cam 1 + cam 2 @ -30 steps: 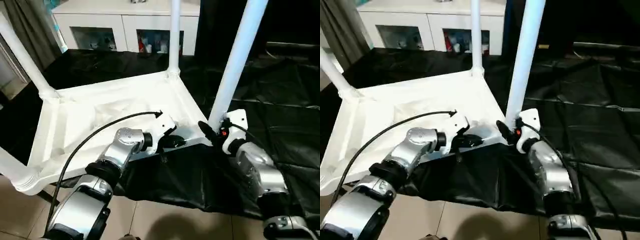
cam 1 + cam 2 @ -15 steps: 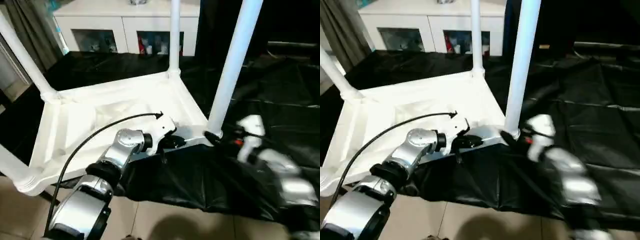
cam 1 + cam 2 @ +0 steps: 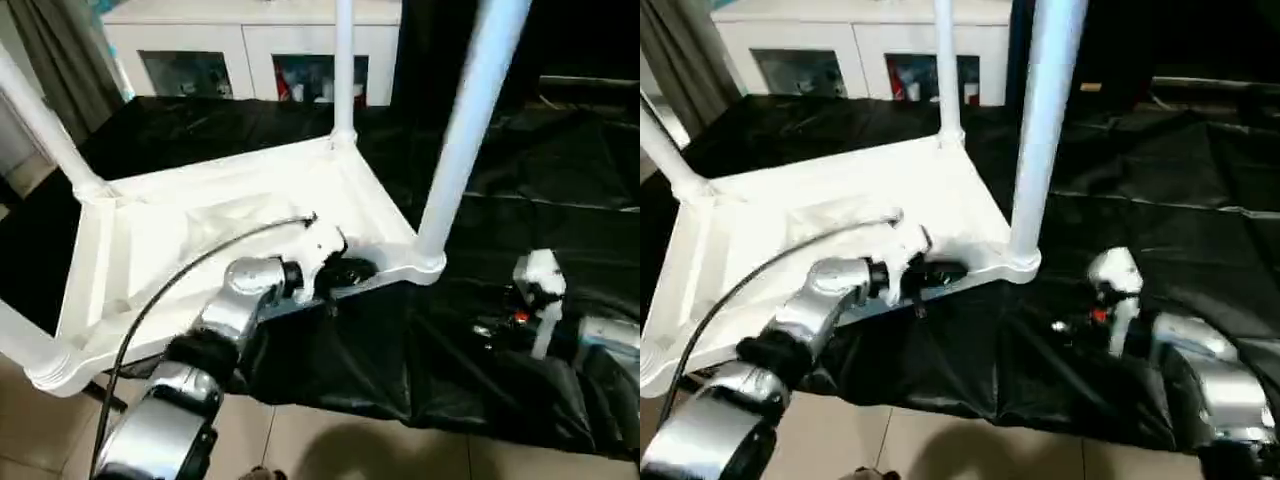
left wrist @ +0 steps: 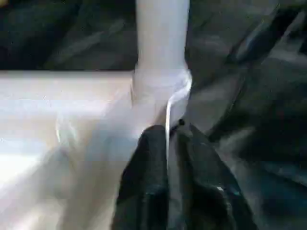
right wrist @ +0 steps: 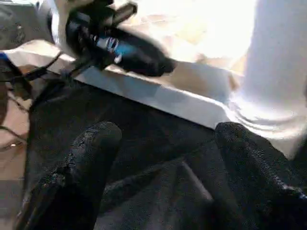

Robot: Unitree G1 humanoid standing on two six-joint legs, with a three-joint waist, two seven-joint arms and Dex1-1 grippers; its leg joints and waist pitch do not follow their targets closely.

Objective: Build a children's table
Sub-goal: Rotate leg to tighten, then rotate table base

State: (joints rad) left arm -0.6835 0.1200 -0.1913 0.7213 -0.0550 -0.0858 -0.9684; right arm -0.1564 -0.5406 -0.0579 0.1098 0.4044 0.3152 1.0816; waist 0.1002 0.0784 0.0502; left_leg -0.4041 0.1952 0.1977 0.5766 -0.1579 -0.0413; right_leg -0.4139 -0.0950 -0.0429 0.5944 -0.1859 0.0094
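The children's table (image 3: 200, 215) lies upside down on a black sheet, its white legs pointing up. My left gripper (image 3: 345, 272) is at the near rim of the top, just left of the near right leg (image 3: 460, 130). In the left wrist view its black fingers (image 4: 148, 158) are shut on the thin white rim edge, below that leg's socket (image 4: 160, 84). My right gripper (image 3: 487, 328) hovers low over the sheet, to the right of that leg and apart from it. In the right wrist view it (image 5: 168, 139) is open with nothing between its fingers.
A white glass-door cabinet (image 3: 250, 50) stands at the back. The black sheet (image 3: 560, 180) covers the floor to the right and behind. Tiled floor (image 3: 330, 445) shows near me. My left arm's black cable (image 3: 180, 270) arcs over the table top. A far leg (image 3: 343, 70) rises at the back corner.
My right gripper let go of the near right leg, opened, and drew back to the right and toward me. My left gripper stays at the near rim.
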